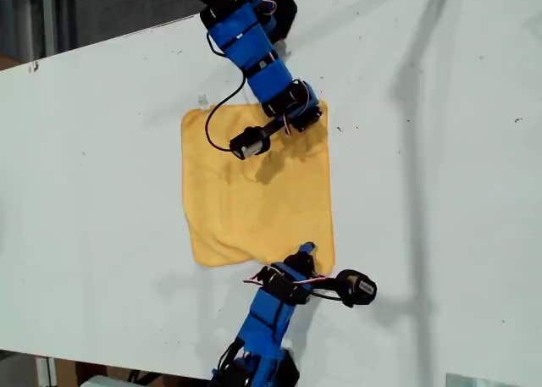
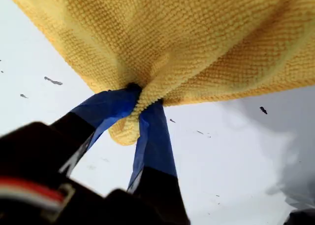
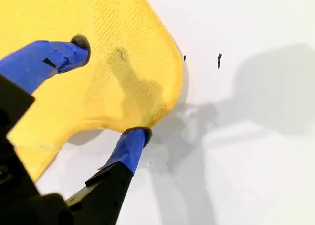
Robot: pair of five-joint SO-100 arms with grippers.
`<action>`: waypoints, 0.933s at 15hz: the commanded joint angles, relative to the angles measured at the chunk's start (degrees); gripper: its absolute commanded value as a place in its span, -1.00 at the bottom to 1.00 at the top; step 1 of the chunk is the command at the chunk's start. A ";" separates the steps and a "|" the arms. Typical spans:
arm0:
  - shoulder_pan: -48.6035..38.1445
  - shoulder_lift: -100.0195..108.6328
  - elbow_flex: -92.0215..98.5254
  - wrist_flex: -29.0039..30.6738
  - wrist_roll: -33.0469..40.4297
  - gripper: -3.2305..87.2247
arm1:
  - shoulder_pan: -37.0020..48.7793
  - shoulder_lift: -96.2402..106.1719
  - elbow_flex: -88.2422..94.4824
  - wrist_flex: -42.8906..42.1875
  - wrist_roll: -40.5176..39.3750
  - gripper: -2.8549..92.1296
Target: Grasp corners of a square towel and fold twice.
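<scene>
Towel (image 1: 254, 184) (image 2: 197, 38) (image 3: 49, 102), yellow terry: you will find it spread on the white table (image 1: 102, 192), about midway between the table's top and bottom edges in the exterior view. It lies mostly flat, and its border nearest the table's bottom edge is rumpled and wavy.

My first gripper (image 1: 306, 250) (image 2: 142, 99): you see it at the towel border facing the table's bottom edge in the exterior view, close to the towel's right-hand corner in that view. Its blue-taped jaws are pressed together on a bunched fold of cloth, and a small nub of the pinched corner (image 2: 125, 131) pokes out beneath them. The cloth around the pinch drapes up off the table.

My second gripper (image 1: 309, 112) (image 3: 112, 87): you see it at the towel corner nearest the table's top edge, on the exterior view's right. Its jaws are spread. One fingertip (image 3: 78, 45) hovers above the cloth, and the other (image 3: 138, 135) is at the towel's border by the rounded corner (image 3: 167, 97), which lies flat between them.
</scene>
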State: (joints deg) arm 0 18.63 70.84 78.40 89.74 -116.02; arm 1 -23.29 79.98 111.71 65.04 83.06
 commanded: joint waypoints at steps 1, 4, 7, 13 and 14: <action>2.37 0.53 -2.81 2.46 -3.60 -0.24 | -0.88 -0.26 0.18 -0.09 0.09 -0.94; 5.19 0.26 -2.55 4.48 -7.91 -0.24 | -0.97 -0.26 0.18 -0.09 0.09 -0.94; 6.33 -3.52 -2.90 2.46 -9.14 -0.24 | -1.23 -0.09 -0.53 0.18 0.09 -0.94; 6.06 0.35 13.18 -12.48 -13.01 -0.93 | -2.29 -0.09 -2.64 1.76 0.44 -0.94; 5.80 2.20 17.84 -17.58 -12.92 -0.93 | -2.46 -0.09 -2.72 1.76 0.44 -0.94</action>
State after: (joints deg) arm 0 24.79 68.73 91.76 77.96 -128.41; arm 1 -24.26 79.28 110.04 66.45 83.06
